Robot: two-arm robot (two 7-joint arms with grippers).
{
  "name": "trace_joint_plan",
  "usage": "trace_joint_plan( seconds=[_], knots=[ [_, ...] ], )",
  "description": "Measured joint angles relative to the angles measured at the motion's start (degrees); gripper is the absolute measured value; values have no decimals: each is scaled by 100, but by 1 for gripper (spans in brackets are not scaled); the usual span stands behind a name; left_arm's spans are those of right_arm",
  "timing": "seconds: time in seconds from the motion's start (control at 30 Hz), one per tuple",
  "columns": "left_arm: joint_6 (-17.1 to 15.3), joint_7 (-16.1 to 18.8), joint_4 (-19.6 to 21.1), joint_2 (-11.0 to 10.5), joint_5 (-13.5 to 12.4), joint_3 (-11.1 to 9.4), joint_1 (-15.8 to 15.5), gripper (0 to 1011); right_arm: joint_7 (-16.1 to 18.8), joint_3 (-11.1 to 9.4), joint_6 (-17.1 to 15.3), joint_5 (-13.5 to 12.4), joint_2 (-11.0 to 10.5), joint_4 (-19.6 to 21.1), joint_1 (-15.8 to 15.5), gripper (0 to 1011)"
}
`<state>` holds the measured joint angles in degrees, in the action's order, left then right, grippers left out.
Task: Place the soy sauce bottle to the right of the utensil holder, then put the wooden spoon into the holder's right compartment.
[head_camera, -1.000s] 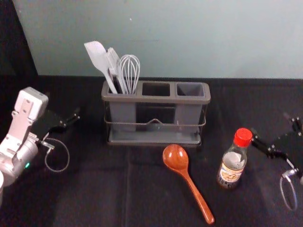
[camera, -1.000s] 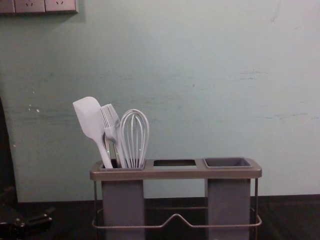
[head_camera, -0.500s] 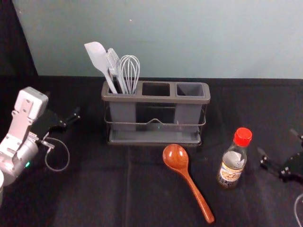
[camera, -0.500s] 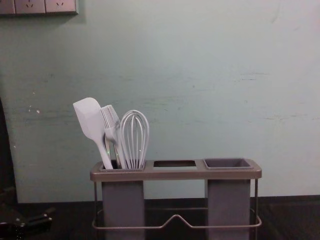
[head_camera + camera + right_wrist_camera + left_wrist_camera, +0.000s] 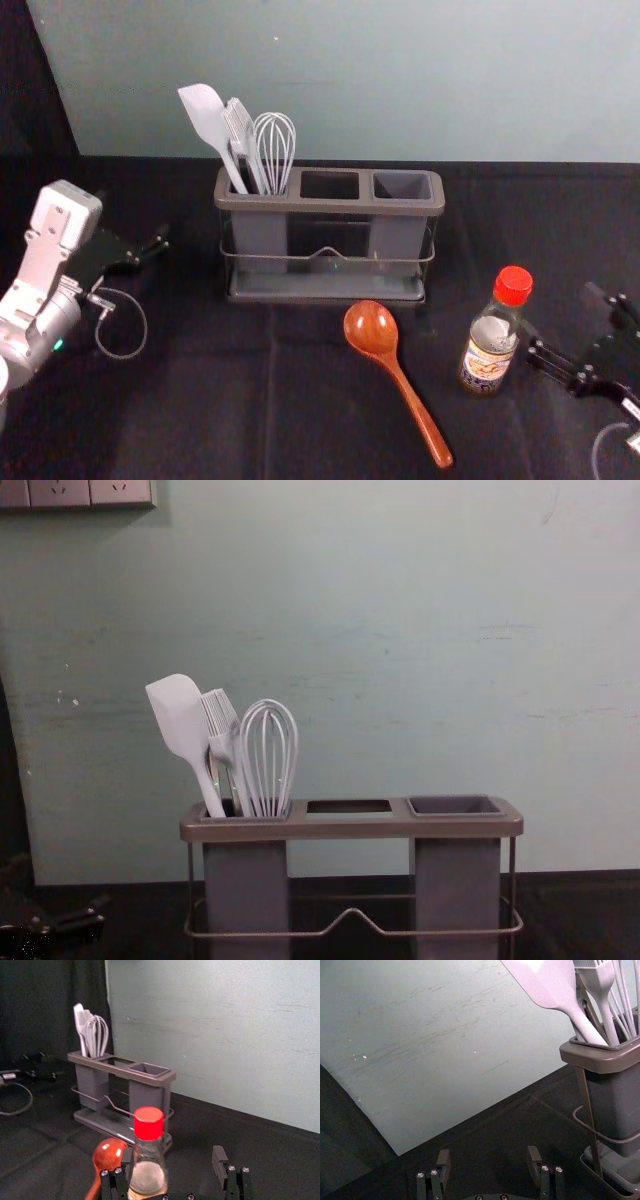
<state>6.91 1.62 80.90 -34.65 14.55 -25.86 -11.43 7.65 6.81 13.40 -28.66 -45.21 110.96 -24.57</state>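
The soy sauce bottle (image 5: 490,345) with its red cap stands upright on the table, right of the wooden spoon (image 5: 385,350), which lies in front of the utensil holder (image 5: 325,290). My right gripper (image 5: 562,318) is open just right of the bottle, one fingertip close to it; contact is unclear. In the right wrist view, the bottle (image 5: 148,1160) shows beside one finger of the open right gripper (image 5: 173,1160). The holder's right compartment (image 5: 403,187) is empty. My left gripper (image 5: 138,232) idles left of the holder; in the left wrist view, the left gripper (image 5: 489,1160) stands open.
A white spatula (image 5: 207,120), a brush and a whisk (image 5: 274,145) fill the holder's left compartment and rise above its rim. The wall (image 5: 400,80) stands behind the black-covered table (image 5: 200,400).
My right gripper first drew back to the right and toward the front, then came back left toward the bottle. The bottle, spoon, holder and left arm have stayed put.
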Motion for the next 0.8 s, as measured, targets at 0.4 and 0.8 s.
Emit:
trace_joint_plan(
  seconds=[0.4, 0.8],
  knots=[
    [0, 0, 0, 0, 0, 0, 0, 1005, 490, 447, -66, -132, 584, -493, 847, 1004],
    [0, 0, 0, 0, 0, 0, 0, 1005, 694, 630, -273, 34, 915, -803, 1332, 1004]
  ],
)
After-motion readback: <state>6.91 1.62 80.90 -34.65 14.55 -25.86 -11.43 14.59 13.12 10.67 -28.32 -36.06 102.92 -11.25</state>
